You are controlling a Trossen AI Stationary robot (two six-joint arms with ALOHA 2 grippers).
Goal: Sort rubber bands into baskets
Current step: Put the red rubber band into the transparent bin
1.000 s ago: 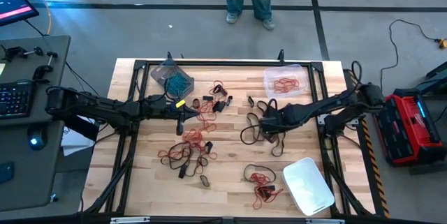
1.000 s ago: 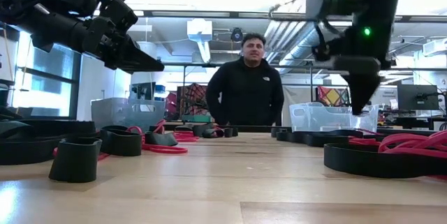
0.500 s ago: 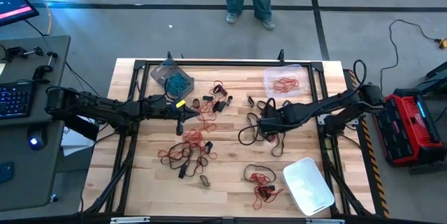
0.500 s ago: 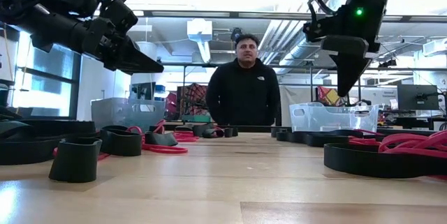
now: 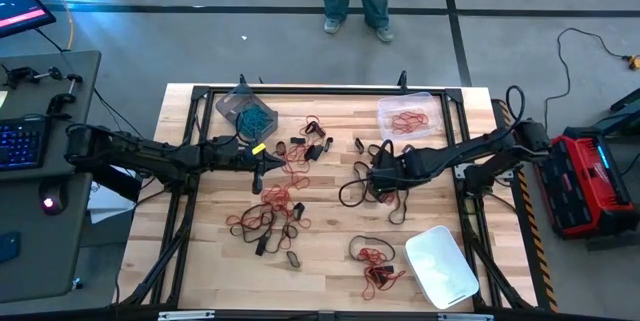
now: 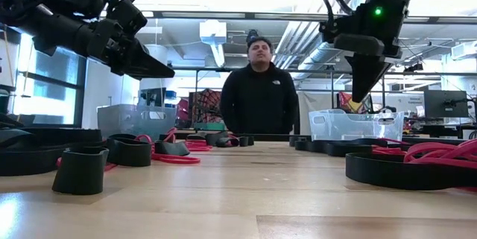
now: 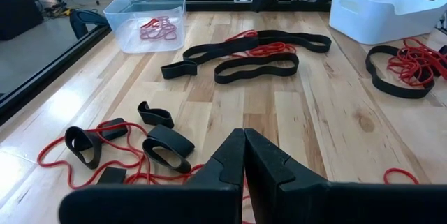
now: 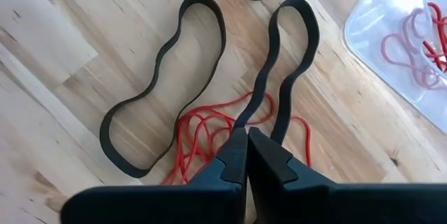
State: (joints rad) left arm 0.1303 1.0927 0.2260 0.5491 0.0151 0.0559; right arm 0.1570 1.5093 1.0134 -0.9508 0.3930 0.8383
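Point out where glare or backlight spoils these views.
Low view: bright ceiling lights behind leave the left gripper and right gripper as dark silhouettes. High view: blue glow on the floor beside the monitor. Left wrist view: sheen on the table.

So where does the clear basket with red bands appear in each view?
High view: clear basket at the table's far right corner.
Low view: right of the person, far back.
Left wrist view: far off, past the black bands.
Right wrist view: beyond the black loops.
Landmark: red rubber bands inside it.
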